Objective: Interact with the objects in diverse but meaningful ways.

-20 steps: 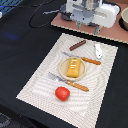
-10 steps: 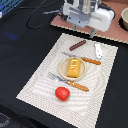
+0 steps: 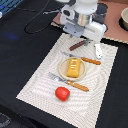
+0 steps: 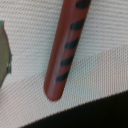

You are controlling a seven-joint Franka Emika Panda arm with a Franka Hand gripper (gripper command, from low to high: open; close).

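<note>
A: Which step would you say is in hand?

B: Lining up on the sausage stick [image 3: 78, 45], I judge. The tool [image 3: 83, 38] hangs right above it at the far edge of the striped placemat [image 3: 35, 85], and the wrist view is filled with that dark red-brown stick [image 4: 67, 47] lying flat on the weave.

A: Is the tool wide or narrow?

B: Wide. The open fingers show just above the stick in the exterior view, and the edge of one shows at the left of the wrist view. Nothing looks held.

A: So the next move?

B: Probably a straight descent with the fingers set across the stick's narrow width, since it lies slanted and close to the mat's far edge, where the black bench [image 3: 20, 55] begins.

A: Where are the other objects?

B: The orange-yellow ridged block [image 3: 73, 67] sits on a small plate [image 3: 63, 73] in the middle of the mat. The red tomato [image 3: 62, 93] lies nearer the mat's near edge. The small white-and-blue piece [image 3: 98, 50] is at the far corner, on the exterior view's right.

A: Anything in the way?

B: That white-and-blue piece and the orange-handled knife [image 3: 89, 60] are both near the stick, so a wide approach could nudge them. The fork [image 3: 70, 82] lies between plate and tomato, well clear.
</note>
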